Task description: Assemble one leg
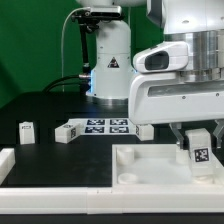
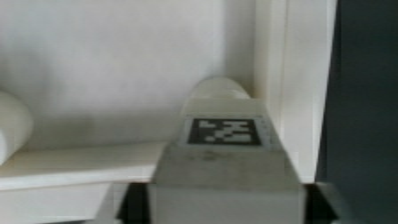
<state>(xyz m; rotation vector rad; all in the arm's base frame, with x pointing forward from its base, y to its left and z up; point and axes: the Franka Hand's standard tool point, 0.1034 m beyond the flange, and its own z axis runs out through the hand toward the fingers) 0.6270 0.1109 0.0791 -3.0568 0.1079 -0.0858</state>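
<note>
My gripper (image 1: pixel 199 148) is shut on a white leg (image 1: pixel 198 152) with a black-and-white tag, held over the right part of the large white square top (image 1: pixel 150 165). In the wrist view the leg (image 2: pixel 222 150) fills the space between my two dark fingers (image 2: pixel 134 203), its far end close to the top's raised rim (image 2: pixel 270 60) near a corner. I cannot tell whether the leg touches the top. Other white legs lie on the dark table: one at the exterior view's left (image 1: pixel 26 131), one by the marker board (image 1: pixel 65 133), one behind the top (image 1: pixel 145 129).
The marker board (image 1: pixel 102 126) lies on the table behind the top. The arm's white base (image 1: pixel 110 65) stands at the back. A white L-shaped rail (image 1: pixel 30 178) runs along the front and left edge.
</note>
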